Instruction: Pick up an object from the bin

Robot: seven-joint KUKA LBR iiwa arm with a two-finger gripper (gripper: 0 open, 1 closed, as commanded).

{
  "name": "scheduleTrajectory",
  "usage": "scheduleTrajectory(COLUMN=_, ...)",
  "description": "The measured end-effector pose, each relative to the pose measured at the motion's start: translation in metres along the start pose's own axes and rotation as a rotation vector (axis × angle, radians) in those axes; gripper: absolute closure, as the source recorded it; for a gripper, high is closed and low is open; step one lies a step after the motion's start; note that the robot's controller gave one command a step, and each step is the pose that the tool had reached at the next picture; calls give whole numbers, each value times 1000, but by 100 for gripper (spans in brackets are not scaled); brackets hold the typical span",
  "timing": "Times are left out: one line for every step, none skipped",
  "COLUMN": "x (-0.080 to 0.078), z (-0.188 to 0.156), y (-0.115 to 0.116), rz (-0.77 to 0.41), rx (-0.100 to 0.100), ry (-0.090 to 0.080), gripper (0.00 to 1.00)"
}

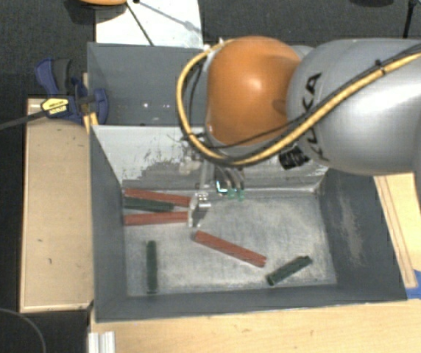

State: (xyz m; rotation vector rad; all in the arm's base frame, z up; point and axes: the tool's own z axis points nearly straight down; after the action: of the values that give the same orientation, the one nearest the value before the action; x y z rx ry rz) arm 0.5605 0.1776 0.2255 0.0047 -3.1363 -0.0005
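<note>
Gripper point(198, 212): hanging mid-bin point(358, 226), nearer the far wall. I am not managing to tell whether it is released or clenched.
Stick trio point(155, 207), two red and one dark: lying just left of the gripper, long axes running toward the left wall, right ends reaching it.
Slanted red stick point(229, 248): lying just nearside, running toward the near right corner.
I am judging the trio the nearer candidate.

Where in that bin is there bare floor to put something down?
Bare: the right floor between the hand and the right wall; the front, below the slanted red stick. Crowded: the left, three sticks beside the hand.
</note>
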Motion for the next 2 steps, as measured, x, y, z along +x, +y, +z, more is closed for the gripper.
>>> scheduleTrajectory(x=-2, z=-4, y=-1, rz=4, rx=-1, ry=-8, gripper=0)
scheduleTrajectory(x=2, z=36, y=-14, rz=43, rx=-4, ry=-15, gripper=0)
